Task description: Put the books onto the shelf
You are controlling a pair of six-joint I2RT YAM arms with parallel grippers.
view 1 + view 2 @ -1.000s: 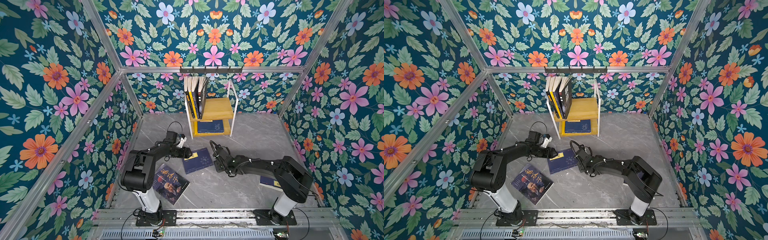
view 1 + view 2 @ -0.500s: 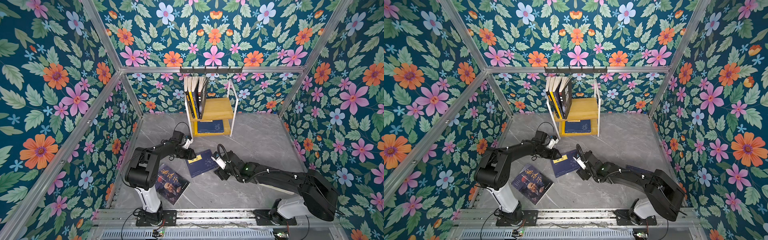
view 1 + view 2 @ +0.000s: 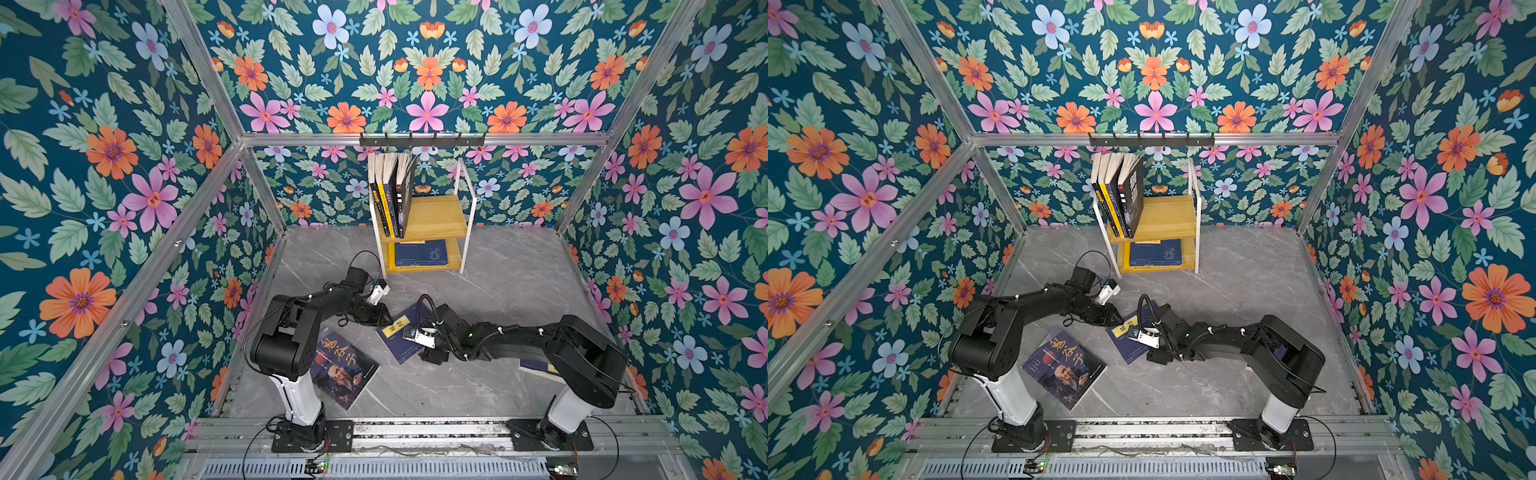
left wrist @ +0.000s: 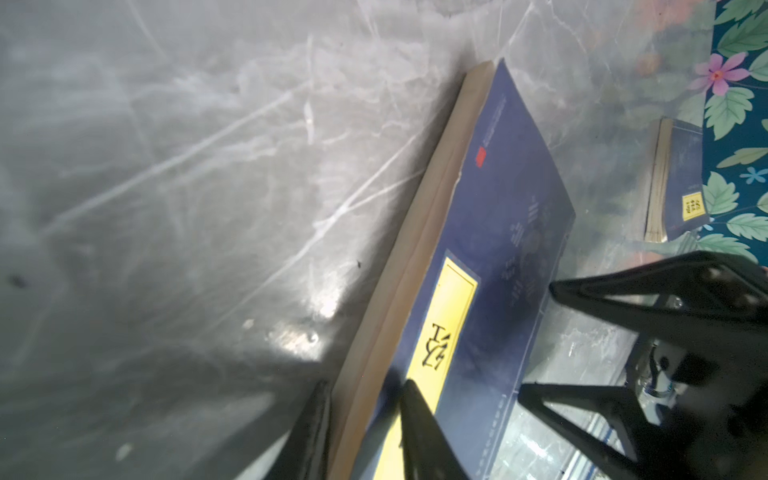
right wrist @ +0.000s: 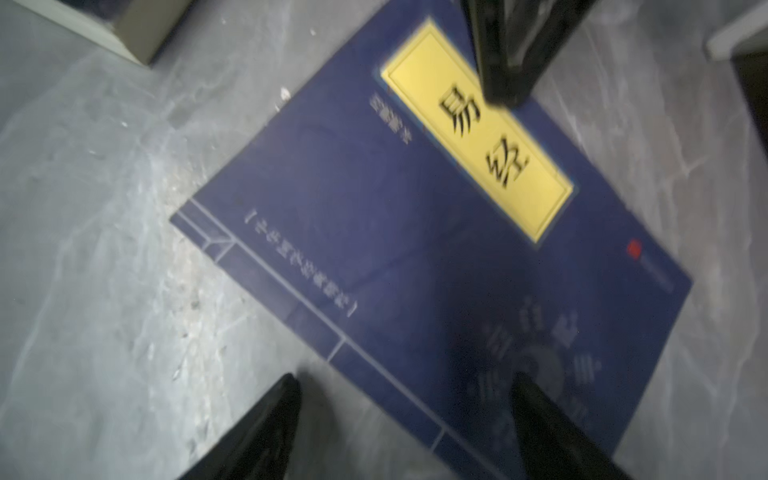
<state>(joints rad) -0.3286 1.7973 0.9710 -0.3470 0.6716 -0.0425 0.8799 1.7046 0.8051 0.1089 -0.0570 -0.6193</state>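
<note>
The navy book (image 5: 415,249) lies on the worktop (image 3: 498,282), in front of the shelf (image 3: 440,216). The left claw (image 4: 361,399) grasps its edge by the yellow label. The right claw (image 5: 405,382) is released, over its cover.

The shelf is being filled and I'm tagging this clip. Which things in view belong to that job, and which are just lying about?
Job: shelf; books standing on it; navy book on its lower board; middle navy book, left pincer gripping its edge, right pincer open over its corner; portrait book; half-hidden navy book by the right arm.
Lying about: black hook rail; aluminium frame.
</note>
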